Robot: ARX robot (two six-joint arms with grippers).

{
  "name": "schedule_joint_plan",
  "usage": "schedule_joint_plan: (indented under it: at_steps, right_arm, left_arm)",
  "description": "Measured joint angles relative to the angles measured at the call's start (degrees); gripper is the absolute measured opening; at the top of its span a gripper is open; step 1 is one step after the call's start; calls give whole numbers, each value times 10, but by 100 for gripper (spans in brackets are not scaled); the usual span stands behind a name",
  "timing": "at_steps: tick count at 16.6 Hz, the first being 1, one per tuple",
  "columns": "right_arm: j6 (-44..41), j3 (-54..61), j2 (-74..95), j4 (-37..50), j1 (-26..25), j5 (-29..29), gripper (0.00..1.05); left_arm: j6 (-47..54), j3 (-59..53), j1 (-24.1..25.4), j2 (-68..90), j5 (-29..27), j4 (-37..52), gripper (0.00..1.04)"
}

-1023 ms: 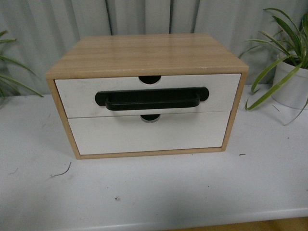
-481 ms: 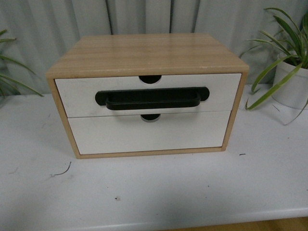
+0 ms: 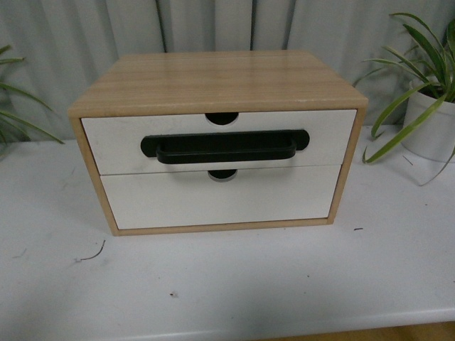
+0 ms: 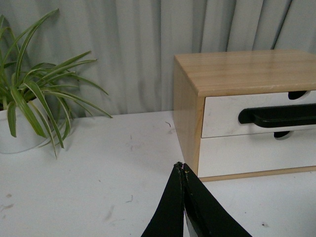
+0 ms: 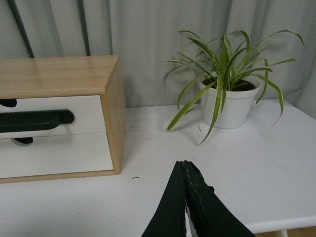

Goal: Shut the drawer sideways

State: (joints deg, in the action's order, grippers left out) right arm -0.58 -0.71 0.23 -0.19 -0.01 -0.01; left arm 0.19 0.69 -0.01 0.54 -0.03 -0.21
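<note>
We see a white tabletop (image 3: 234, 284) carrying a light wooden two-drawer cabinet (image 3: 217, 82) at its middle. The wide white-fronted upper drawer (image 3: 106, 138) with a long black bar handle (image 3: 225, 148) sits flush inside the cabinet, above a plain white lower drawer (image 3: 213, 199). We find a green leafy plant in a white pot (image 5: 228, 101) to the cabinet's right and another leafy potted plant (image 4: 22, 111) to its left. Our left gripper (image 4: 183, 170) and right gripper (image 5: 183, 164) hang over the tabletop, well apart from the cabinet, each with its jaws together.
</note>
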Motion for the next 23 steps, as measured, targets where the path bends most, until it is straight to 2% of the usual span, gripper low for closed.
schedule_joint_plan:
  at_steps: [3, 4, 11, 12, 23]
  right_arm:
    - [0, 0, 0, 0, 0, 0, 2]
    - [0, 0, 0, 0, 0, 0, 6]
    - [0, 0, 0, 0, 0, 0, 95]
    - [1, 0, 0, 0, 0, 0, 99]
    - [1, 0, 0, 0, 0, 0, 98]
  left_arm:
    - [0, 0, 0, 0, 0, 0, 2]
    - [-1, 0, 0, 0, 0, 0, 7]
    - [-1, 0, 0, 0, 0, 0, 95]
    - [-1, 0, 0, 0, 0, 0, 99]
    - [-1, 0, 0, 0, 0, 0, 98]
